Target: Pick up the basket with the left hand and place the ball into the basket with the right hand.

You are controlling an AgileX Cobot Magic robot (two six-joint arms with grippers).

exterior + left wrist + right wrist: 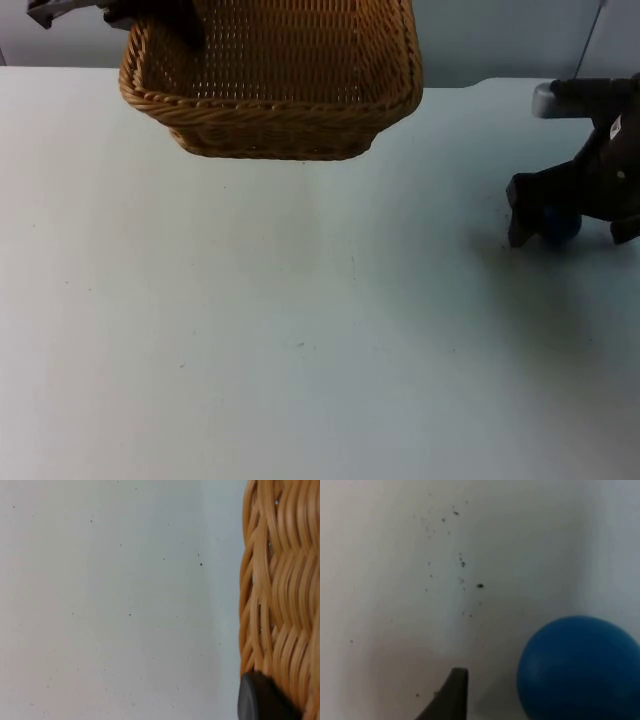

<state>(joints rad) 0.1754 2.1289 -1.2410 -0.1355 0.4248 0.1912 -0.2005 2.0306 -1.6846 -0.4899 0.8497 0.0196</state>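
White table top (300, 330) runs to a grey partition wall (480, 40); no writing can be read anywhere. Spread fingers of the right gripper (570, 228) straddle one blue ball (558, 225) at the right. At far left, the left gripper (150, 15) pinches the rim of one wicker basket (275, 85), held above the table.
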